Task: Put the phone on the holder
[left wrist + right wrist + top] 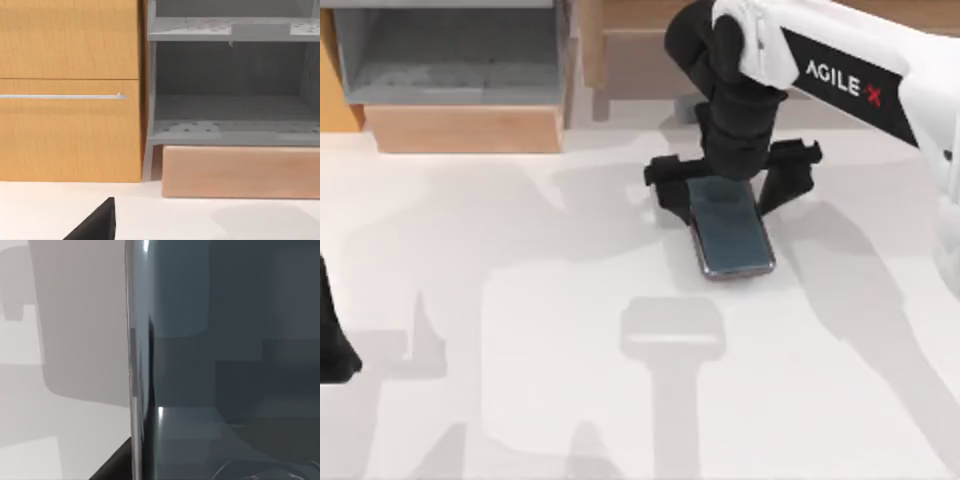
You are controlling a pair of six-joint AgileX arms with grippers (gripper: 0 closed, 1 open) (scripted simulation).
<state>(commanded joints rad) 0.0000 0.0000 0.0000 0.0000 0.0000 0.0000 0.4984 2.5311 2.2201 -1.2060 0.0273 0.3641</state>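
White tabletop [520, 400] runs from the left edge, where my left arm [332, 340] sits parked as a dark shape low at the table's left side. Its wrist camera looks at a wooden cabinet [70, 90] and a grey open shelf unit [230, 85] behind the table; I cannot tell how that gripper's fingers stand.

Right of centre the phone [730, 230] is between my right gripper's two black fingers, its lower end toward the front of the table. My right gripper [730, 165] is directly above the phone's upper end, on the white AgileX arm coming from the top right. Its fingers hold the phone, one on either side.

My judgement of the risk: if the phone is not seated against the holder's ledge, a release could let it slide forward or tip flat. Lifting away crooked could drag it along.

In my right wrist view, the phone [225, 360] is a glossy blue-grey slab with a thin silvery edge [132, 355] and rounded corners.
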